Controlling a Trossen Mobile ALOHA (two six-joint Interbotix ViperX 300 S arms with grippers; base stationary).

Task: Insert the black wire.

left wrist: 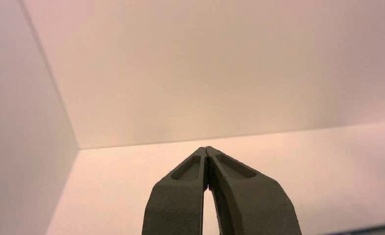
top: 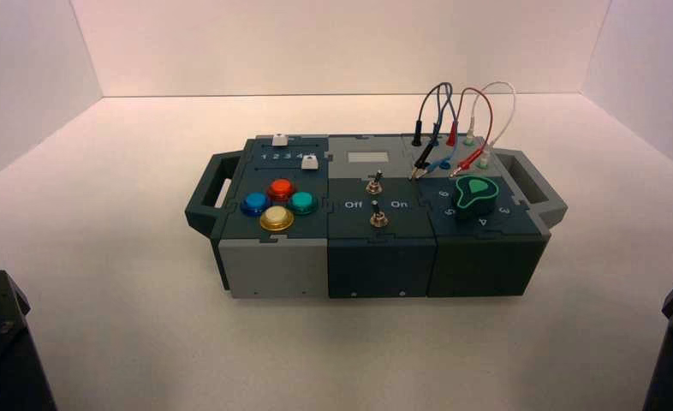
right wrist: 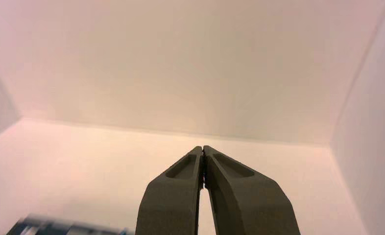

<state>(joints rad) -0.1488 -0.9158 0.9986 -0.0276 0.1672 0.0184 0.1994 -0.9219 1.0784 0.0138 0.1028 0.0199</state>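
The box sits on the desk (top: 350, 355), across the centre of the high view. The black wire (top: 421, 107) is at the upper right of the box, right of the frame's centre. One black plug (top: 417, 134) stands upright at the box's far edge; the other black plug (top: 423, 156) lies tilted nearer the camera, its metal tip pointing down and to the left. Blue lead (top: 455, 111) loops just beside the black wire. Red lead (top: 489, 107) and white lead (top: 513, 98) arch to the right of these. The green knob (top: 475, 196) is below the leads in the frame.

Left claw (left wrist: 205, 149): shut, fingertips together, holding nothing; located at the lower centre of the left wrist view. Right claw (right wrist: 203, 148): shut, fingertips together, holding nothing; located at the lower centre of the right wrist view. The arms show at the lower left and lower right edges of the high view, both apart from the box.
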